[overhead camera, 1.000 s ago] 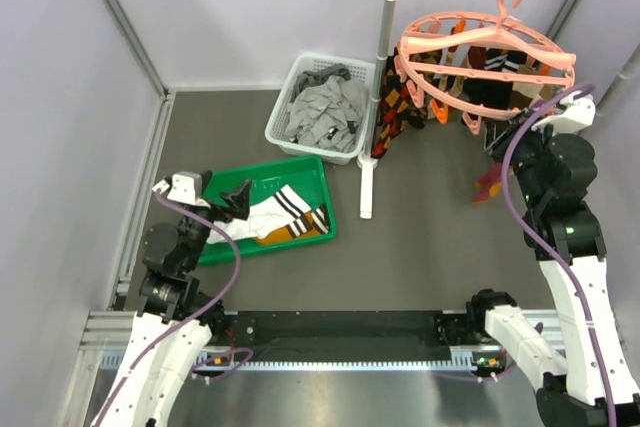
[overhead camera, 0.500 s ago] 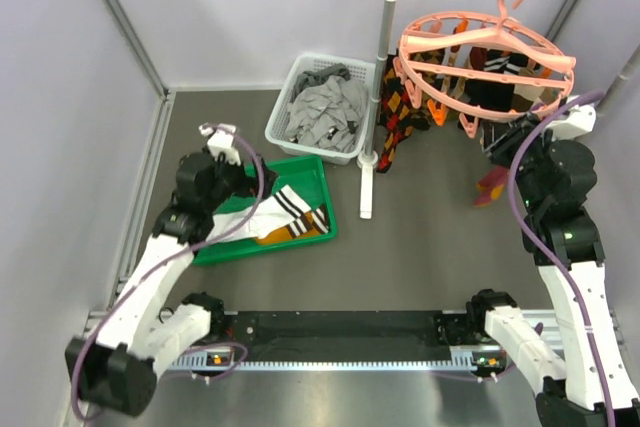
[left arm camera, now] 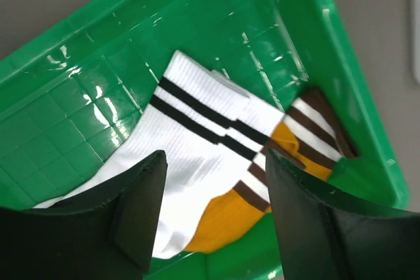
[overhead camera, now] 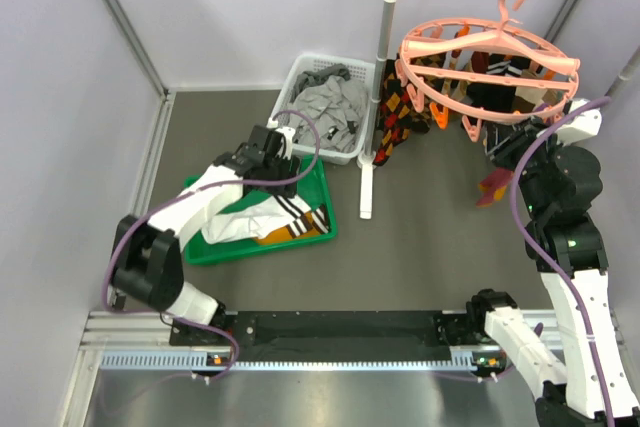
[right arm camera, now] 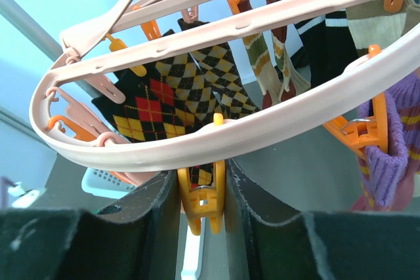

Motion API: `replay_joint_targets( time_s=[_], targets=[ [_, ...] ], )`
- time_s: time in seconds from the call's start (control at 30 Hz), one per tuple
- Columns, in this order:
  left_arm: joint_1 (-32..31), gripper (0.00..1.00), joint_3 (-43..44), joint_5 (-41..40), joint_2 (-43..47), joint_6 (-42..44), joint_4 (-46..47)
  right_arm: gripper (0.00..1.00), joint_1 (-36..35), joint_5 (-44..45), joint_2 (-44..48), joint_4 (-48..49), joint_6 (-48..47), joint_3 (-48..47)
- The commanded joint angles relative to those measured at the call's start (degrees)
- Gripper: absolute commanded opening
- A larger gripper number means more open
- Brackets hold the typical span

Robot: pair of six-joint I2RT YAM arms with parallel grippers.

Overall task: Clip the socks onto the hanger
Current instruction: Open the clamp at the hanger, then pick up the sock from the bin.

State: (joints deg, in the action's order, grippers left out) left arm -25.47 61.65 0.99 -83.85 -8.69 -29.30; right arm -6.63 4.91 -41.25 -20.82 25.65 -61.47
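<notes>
White socks with black stripe bands [left arm camera: 190,142] and a mustard-orange sock [left arm camera: 226,218] lie together in the green tray [left arm camera: 79,103]; they also show in the top view [overhead camera: 272,217]. My left gripper [left arm camera: 215,218] hangs open and empty just above them, at the tray's far edge in the top view [overhead camera: 268,147]. The salmon-pink ring hanger [overhead camera: 488,55] hangs from the rail by its hook. My right gripper [right arm camera: 202,191] is shut on an orange clip [right arm camera: 201,204] under the hanger's rim [right arm camera: 262,122], at its near right side [overhead camera: 508,139].
A white basket [overhead camera: 287,92] of grey garments stands behind the tray. The white rail stand's post [overhead camera: 373,117] rises beside it. Argyle socks [right arm camera: 154,106], dark striped socks and a purple sock [right arm camera: 394,129] hang from the hanger's clips.
My left arm swung from the tray's left side down and right, so its gripper now hangs over the socks at the tray's far edge. The right gripper stayed at the hanger's clip.
</notes>
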Motion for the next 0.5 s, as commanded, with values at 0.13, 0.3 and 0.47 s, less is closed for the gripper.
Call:
replay_joint_targets(
  time_s=[0.13, 0.3, 0.47],
  targets=[
    [0.3, 0.52, 8.5, -2.5, -11.7, 2.0, -7.4, 0.00, -0.5, 0.5, 1.0, 1.9, -1.9, 0.0],
    [0.9, 0.42, 10.9, -1.3, -17.6, 3.0, -8.3, 0.00, -0.5, 0.8, 1.2, 1.7, -2.4, 0.0],
    [1.7, 0.37, 12.0, 0.7, -22.0, 3.1, -7.5, 0.00, -0.5, 0.7, 1.1, 1.8, -2.8, 0.2]
  ],
)
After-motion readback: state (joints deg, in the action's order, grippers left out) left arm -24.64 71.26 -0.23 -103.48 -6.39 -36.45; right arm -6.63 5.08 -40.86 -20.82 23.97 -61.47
